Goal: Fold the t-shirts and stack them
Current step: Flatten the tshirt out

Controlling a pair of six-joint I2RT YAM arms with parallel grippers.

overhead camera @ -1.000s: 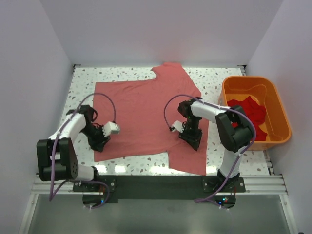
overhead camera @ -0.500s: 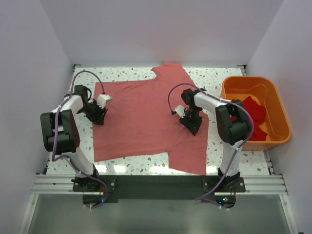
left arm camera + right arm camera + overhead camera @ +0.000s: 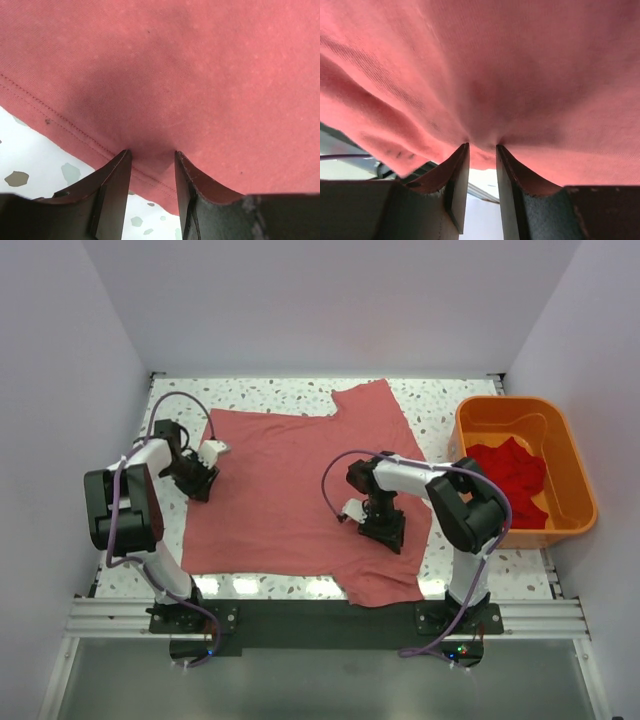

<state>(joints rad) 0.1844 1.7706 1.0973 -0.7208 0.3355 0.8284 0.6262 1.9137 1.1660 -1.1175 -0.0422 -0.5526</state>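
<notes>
Pink t-shirt [image 3: 290, 490] touched at two spots
Left jaws touch its hem, bare counter [image 3: 35, 155] just beside; right jaws touch bunched cloth, down on the table.

Bright, even light falls from overhead. White glare washes out the table [image 3: 240, 586] just nearside of the salmon-pink t-shirt [image 3: 280, 490], and the arms cast only faint shadows on the shirt. Close up, its weave looks crisp from the left wrist and softer from the right. A dim patch darkens the cloth beside the blurred dark fingers [image 3: 112, 195].
</notes>
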